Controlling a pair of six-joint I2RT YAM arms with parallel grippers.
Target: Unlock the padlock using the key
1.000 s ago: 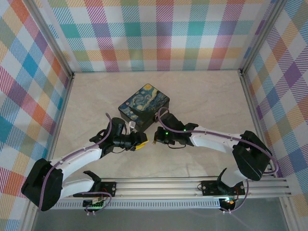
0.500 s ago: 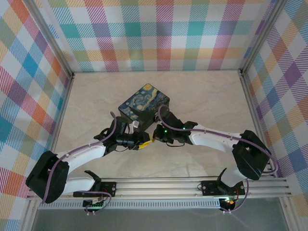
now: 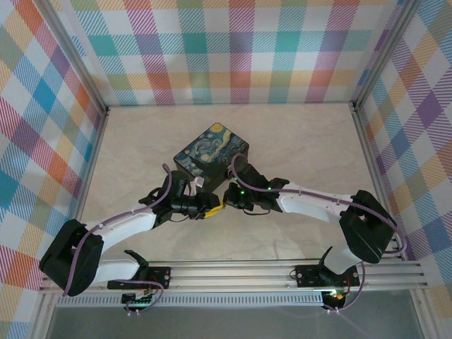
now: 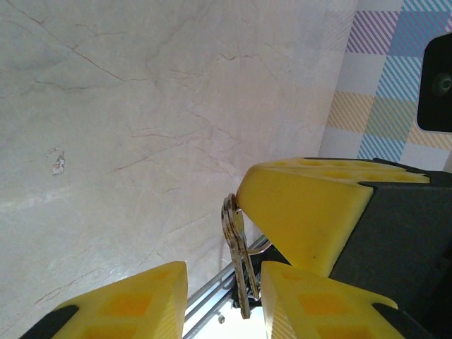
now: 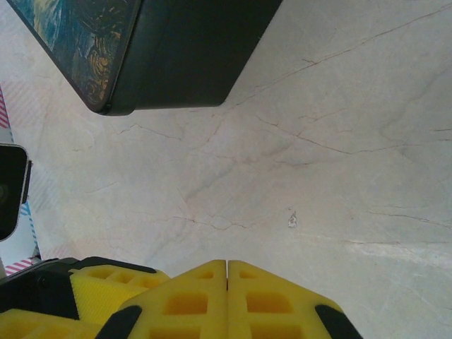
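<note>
My right gripper point(image 3: 227, 199) point(image 5: 227, 265) is shut, its yellow fingers pressed flat together. In the left wrist view its tip point(image 4: 247, 199) pinches the key point(image 4: 238, 248), a thin pale metal bunch on a ring that hangs down. My left gripper point(image 3: 212, 207) point(image 4: 224, 277) is open, tip to tip with the right one. The key's blades dangle in the gap between its fingers, nearer the right finger point(image 4: 311, 304). The dark night-sky box point(image 3: 212, 155) point(image 5: 176, 49) lies just behind both grippers. The padlock cannot be made out; the arms cover the box's near side.
Pale marble tabletop point(image 3: 304, 141) with open room to the right and left of the box. Plaid walls point(image 3: 233, 49) close in three sides. The aluminium rail point(image 3: 240, 272) carrying both arm bases runs along the near edge.
My left gripper has moved right and slightly down until it meets the right gripper's tip. The right gripper has edged a little toward the box, still holding the key.
</note>
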